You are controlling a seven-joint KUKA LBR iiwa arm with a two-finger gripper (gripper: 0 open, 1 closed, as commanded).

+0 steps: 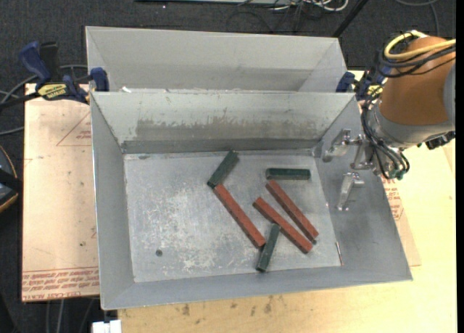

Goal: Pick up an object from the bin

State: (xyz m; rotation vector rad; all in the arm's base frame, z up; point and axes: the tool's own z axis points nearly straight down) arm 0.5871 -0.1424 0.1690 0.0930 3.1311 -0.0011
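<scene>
My gripper [339,172] hangs above the bin's [371,243] right wall, fingers [333,147] apart; my orange cover [413,92] hides the wrist. A dark green bar [288,174] lies just left.

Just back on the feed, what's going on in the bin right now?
The arm's hand sits over the right slope of the bin, open and holding nothing. On the bin floor, red-brown bars and dark green blocks lie in a loose cluster. Nearest the hand are a short green block and a long red-brown bar. Nothing is picked yet.
</scene>
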